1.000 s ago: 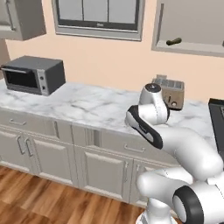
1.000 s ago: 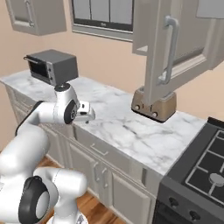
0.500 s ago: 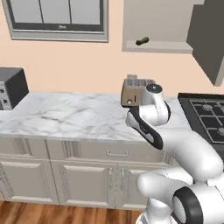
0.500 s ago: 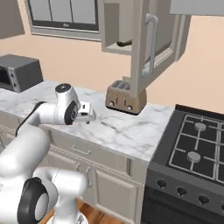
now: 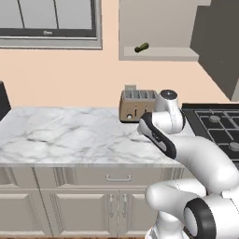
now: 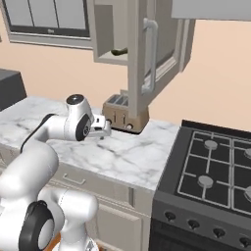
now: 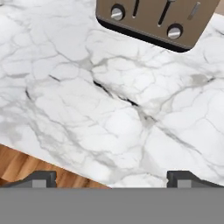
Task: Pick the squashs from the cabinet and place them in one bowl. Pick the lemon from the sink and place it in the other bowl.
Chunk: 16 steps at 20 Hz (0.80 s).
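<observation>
From the left base view, the cabinet [image 5: 158,52] hangs open on the peach wall, its door swung out to the right. One dark green squash [image 5: 141,47] lies on its flat shelf, toward the left part of the opening. Below it, a brown toaster [image 5: 136,105] stands at the back of the marble counter [image 5: 65,135], and a black stove [image 5: 217,128] adjoins the counter on the right. A grey-framed window [image 5: 49,23] sits up on the left. The white arm bends in front of the toaster.

From the right base view, the same squash [image 6: 118,51] shows dark on the shelf, partly behind the open cabinet door [image 6: 149,54]. The gripper [image 6: 104,128] hangs low over the counter just left of the toaster [image 6: 125,115], well below the shelf, with nothing in it.

From the hand view, the two finger tips [image 7: 42,178] sit far apart at the bottom, jaws spread wide and empty. Beyond them lies veined marble [image 7: 113,109], with the toaster's base [image 7: 159,19] at the top and a strip of wooden floor [image 7: 30,168] past the counter edge.
</observation>
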{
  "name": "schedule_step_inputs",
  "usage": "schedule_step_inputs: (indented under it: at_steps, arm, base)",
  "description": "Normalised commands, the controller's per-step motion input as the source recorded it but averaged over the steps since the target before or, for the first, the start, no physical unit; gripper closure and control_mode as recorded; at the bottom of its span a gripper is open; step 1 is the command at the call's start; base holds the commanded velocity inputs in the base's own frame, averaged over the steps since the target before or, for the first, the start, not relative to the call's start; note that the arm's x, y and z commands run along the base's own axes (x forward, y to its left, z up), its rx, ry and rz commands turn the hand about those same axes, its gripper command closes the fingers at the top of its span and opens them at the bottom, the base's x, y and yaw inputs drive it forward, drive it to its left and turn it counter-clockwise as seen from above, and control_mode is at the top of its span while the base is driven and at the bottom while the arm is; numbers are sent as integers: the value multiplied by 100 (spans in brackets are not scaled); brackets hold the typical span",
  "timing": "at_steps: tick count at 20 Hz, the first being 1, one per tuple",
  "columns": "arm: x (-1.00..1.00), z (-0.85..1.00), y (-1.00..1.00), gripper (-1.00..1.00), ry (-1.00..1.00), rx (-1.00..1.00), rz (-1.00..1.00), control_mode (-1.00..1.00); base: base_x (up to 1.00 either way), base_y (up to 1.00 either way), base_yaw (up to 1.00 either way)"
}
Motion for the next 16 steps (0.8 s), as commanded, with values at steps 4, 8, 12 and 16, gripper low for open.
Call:
schedule_step_inputs:
  at_steps: [4,8,12,16]
  arm:
    - [0,0,0,-100,0,0,0,100]
    - [0,0,0,-100,0,0,0,100]
    - [0,0,0,-100,0,0,0,100]
    - [0,0,0,-100,0,0,0,100]
  base:
    - [25,27,-18]
    - [0,47,-26]
    - [18,34,-21]
    - [32,10,-10]
